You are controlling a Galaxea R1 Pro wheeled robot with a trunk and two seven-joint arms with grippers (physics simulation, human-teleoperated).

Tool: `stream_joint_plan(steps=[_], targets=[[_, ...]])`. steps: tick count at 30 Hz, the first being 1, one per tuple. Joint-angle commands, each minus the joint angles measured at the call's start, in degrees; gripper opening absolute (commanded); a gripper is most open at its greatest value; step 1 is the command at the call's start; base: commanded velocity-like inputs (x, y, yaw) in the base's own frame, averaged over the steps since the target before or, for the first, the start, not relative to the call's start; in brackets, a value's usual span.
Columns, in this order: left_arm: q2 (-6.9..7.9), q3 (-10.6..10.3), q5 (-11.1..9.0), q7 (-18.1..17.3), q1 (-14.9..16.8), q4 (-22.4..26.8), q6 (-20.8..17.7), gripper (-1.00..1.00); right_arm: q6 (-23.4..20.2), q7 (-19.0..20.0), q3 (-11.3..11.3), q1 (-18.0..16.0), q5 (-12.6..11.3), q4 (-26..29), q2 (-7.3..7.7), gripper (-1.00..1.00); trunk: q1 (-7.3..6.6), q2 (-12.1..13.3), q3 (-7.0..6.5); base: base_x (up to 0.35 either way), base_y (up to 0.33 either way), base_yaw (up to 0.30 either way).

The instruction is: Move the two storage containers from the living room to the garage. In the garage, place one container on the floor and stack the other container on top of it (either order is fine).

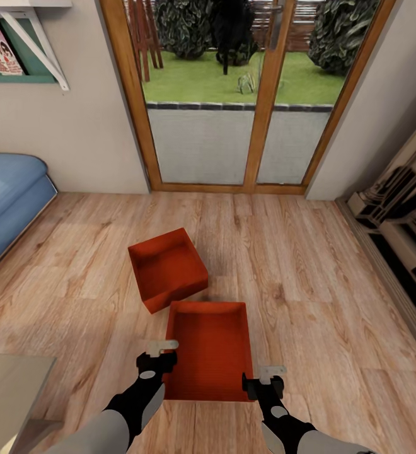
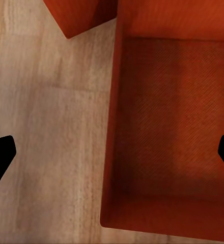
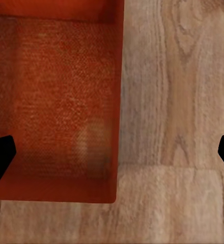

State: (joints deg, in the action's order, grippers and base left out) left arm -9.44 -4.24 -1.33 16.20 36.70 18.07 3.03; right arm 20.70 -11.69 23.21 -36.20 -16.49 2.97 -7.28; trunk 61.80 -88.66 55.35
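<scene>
Two red-orange storage containers sit on the light wood plank floor point(image 1: 309, 265) in front of the glass patio door point(image 1: 233, 94). The nearer container point(image 1: 211, 350) lies squarely, its far left corner touching the tilted farther container point(image 1: 167, 268). The left gripper point(image 1: 161, 356) hovers over the nearer container's left wall, the right gripper point(image 1: 265, 378) over its right wall; both have jaws spread wide, holding nothing.

Home living room — blue sofa point(image 1: 9, 202), wood plank floor point(image 1: 309, 265), glazed garden doors point(image 1: 246, 94), wall shelf point(image 1: 19, 44)
</scene>
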Motion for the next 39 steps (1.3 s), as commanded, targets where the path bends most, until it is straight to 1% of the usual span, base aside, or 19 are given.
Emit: stream_joint_plan(steps=[1, 2, 4, 5, 7, 9, 12, 19, 27, 36, 39], targets=[[0.11, -0.5, -0.2, 0.4, 0.0, -0.2, 0.2, 1.0, 0.1, -0.2, 0.5, 0.0, -0.6, 0.0, -0.05, 1.0, 0.22, -0.4, 0.22, 0.0, 0.0, 0.0], [0.16, -0.5, -0.3, 0.4, 0.0, -0.2, 0.2, 1.0, 0.1, -0.2, 0.5, 0.0, -0.7, 0.0, -0.06, 1.0, 0.44, -0.8, 0.4, 0.0, 0.0, 0.0], [0.35, -0.5, -0.4, 0.2, 0.0, -0.4, 0.4, 1.0, 0.0, -0.3, 0.4, 0.0, -1.8, 0.0, -0.08, 1.0, 0.88, -1.6, 0.76, 0.0, 0.0, 0.0], [0.5, -0.4, -0.6, -0.1, 0.0, -0.9, 3.4, 1.0, -0.1, -0.8, 0.3, -0.1, -5.3, 0.0, -0.04, 1.0, 1.1, -2.0, 0.94, 0.0, 0.0, 0.0], [0.38, -0.4, -0.6, -0.1, 0.0, -1.1, 5.4, 1.0, -0.1, -0.9, 0.4, 0.0, -7.4, 0.0, -0.05, 1.0, 1.54, -2.8, 1.29, 0.0, 0.0, 0.0], [0.43, -0.3, -0.7, 0.0, 0.0, -1.0, 5.9, 1.0, -0.1, -0.9, 0.4, -0.1, -8.0, 0.1, 0.18, 1.0, 1.98, -3.6, 1.65, 0.0, 0.0, 0.0], [0.49, -0.3, -0.8, 0.3, 0.0, -0.9, 6.1, 1.0, -0.1, -0.5, 0.6, 0.0, -7.8, 0.1, 0.27, 1.0, 2.64, -4.8, 2.19, 0.0, 0.0, 0.0], [0.21, -0.2, -0.7, 0.3, 0.0, -1.2, 6.3, 1.0, -0.1, -0.3, 0.9, -0.1, -7.4, 0.1, 0.15, 1.0, 2.64, -4.8, 2.19, 0.0, 0.0, 0.0], [0.12, -0.3, -0.6, 0.1, 0.0, -1.4, 6.3, 1.0, 0.2, -0.3, 0.9, 0.0, -7.3, 0.2, 0.28, 1.0, 4.4, -8.1, 3.63, 0.0, 0.0, 0.0], [0.21, -0.3, -0.4, -0.2, 0.0, -1.4, 6.4, 1.0, 0.1, -0.7, 0.7, -0.1, -7.7, 1.0, -0.01, 1.0, 6.37, -11.7, 5.24, 0.0, 0.0, 0.0], [0.26, -0.3, -0.4, -0.2, 0.0, -1.4, 6.4, 1.0, 0.1, -0.7, 0.7, -0.1, -7.6, 1.1, 0.19, 1.0, 7.03, -12.9, 5.78, 0.0, 0.0, 0.0]])
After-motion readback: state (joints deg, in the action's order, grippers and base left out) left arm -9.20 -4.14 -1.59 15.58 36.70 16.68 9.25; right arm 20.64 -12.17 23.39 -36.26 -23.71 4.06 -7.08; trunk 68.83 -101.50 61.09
